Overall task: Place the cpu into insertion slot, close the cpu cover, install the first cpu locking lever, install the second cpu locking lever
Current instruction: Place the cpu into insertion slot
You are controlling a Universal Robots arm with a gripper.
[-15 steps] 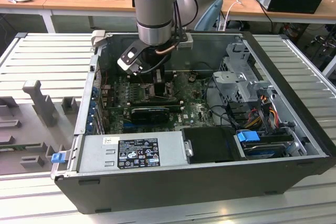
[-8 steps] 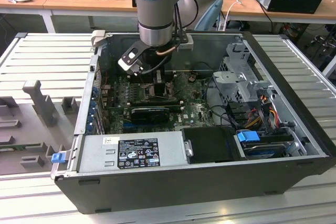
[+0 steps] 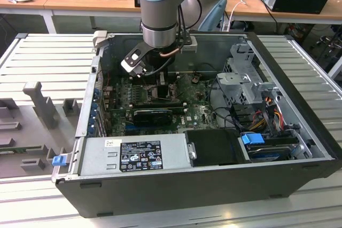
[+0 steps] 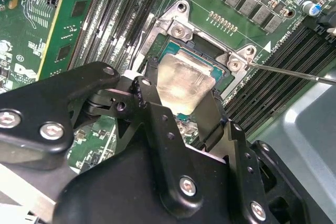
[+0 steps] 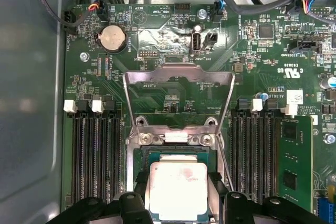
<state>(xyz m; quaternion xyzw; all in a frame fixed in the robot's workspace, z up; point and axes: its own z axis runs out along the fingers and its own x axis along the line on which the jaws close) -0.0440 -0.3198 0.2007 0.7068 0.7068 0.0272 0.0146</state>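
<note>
cpu (image 5: 177,190) top: bare silver-grey metal, satin, slightly smudged (pinkish blot near the middle). fingers (image 4: 163,129) pinching the cpu's edges: black, matt, smooth, with bright metal screw heads. cpu cover (image 5: 178,73) just beyond the cpu: thin silver-grey sheet metal, dull sheen. insertion slot (image 5: 173,155) around the cpu: dark inside, bare metal rim, shiny screws. motherboard (image 5: 157,40) under the cpu: green, semi-gloss lacquer. memory slots (image 5: 97,156) either side of the cpu: black plastic, white plastic latches. case (image 3: 214,190) walling in the cpu: dark grey painted metal, matt. bench (image 3: 48,57) further out from the cpu: pale ribbed metal.
</note>
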